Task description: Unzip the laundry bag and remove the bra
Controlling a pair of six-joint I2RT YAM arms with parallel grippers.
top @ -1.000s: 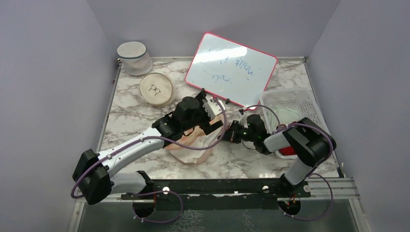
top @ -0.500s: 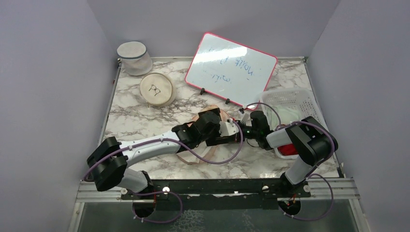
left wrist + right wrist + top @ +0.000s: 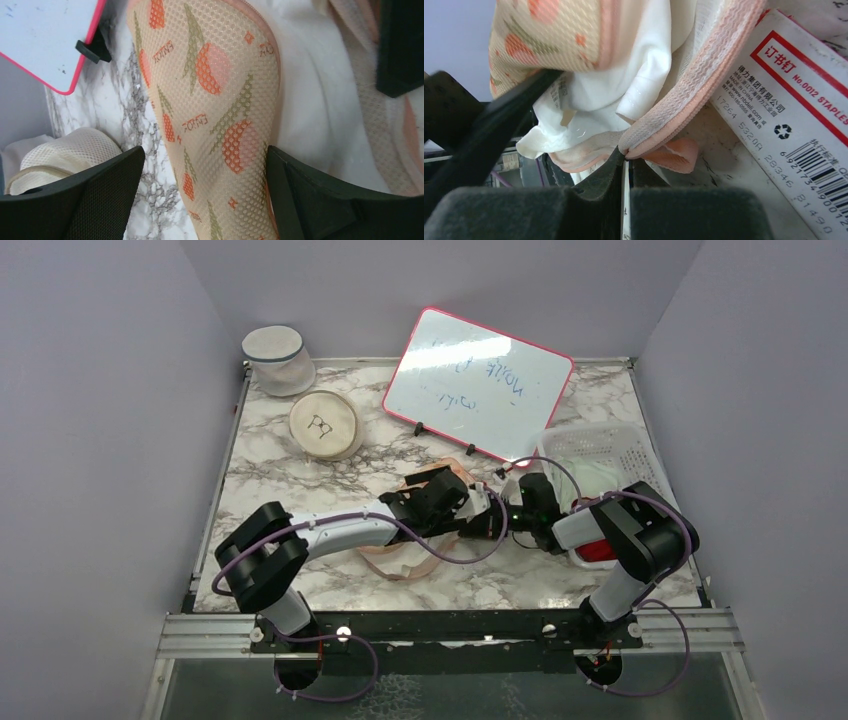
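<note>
The laundry bag (image 3: pixel 403 562) lies crumpled at the table's middle, under both grippers. Its pinkish zipper edging (image 3: pixel 704 75) shows in the right wrist view, with white fabric (image 3: pixel 644 60) bunched beside it. The bag's mesh, peach with a red and green print, stands between the open fingers (image 3: pixel 100 200) of my left gripper (image 3: pixel 205 200); the right finger touches its edge. The mesh also shows in the top view (image 3: pixel 440 473) and the right wrist view (image 3: pixel 549 30). My right gripper (image 3: pixel 626 157) is shut on the bag's pink edging, low over the table (image 3: pixel 495 522). My left gripper (image 3: pixel 476 502) sits just beside it.
A whiteboard (image 3: pixel 478 380) leans at the back. A white basket (image 3: pixel 600 455) stands at the right, something red (image 3: pixel 597 550) inside it. A round cream disc (image 3: pixel 325 425) and a mesh cylinder (image 3: pixel 275 358) sit back left. A staples box (image 3: pixel 794 95) lies next to the right gripper.
My left arm has come down, lowering its gripper beside the right gripper, around the bag's mesh. The right gripper has barely moved.
</note>
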